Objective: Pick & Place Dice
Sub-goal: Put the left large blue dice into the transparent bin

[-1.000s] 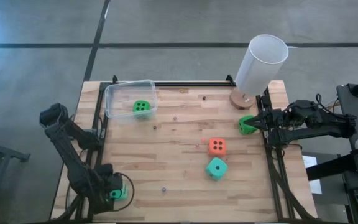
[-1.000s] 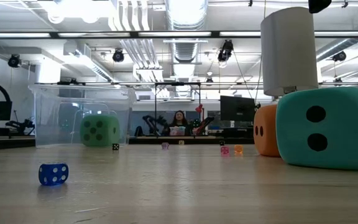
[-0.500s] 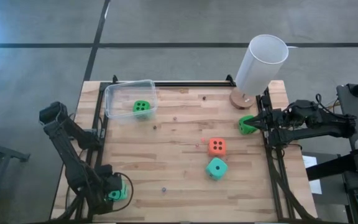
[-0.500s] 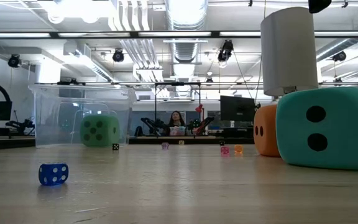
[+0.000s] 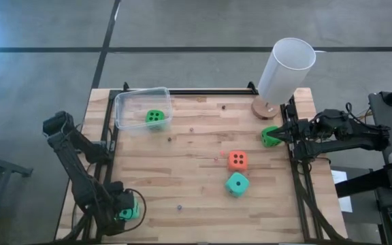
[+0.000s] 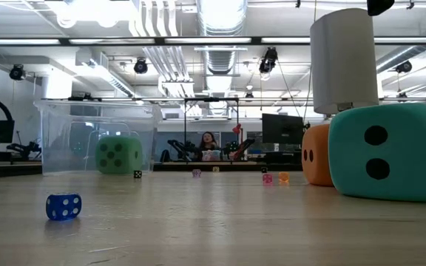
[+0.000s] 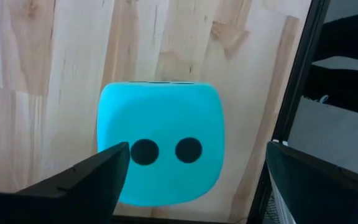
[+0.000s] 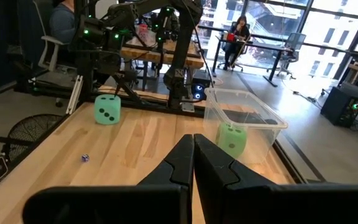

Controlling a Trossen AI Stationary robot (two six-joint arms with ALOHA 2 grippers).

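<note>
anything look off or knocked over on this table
Nothing is spilled or damaged. One green die near the right edge of the table looks cocked at an angle, well below the tips of the shut right gripper.

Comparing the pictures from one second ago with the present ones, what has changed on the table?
Nothing visibly changed. The left gripper stays open at the teal corner die. The right gripper stays shut, with its tip high above the green edge die. The orange die, the other teal die and the green die in the tub lie as before, and so does the clear tub.
</note>
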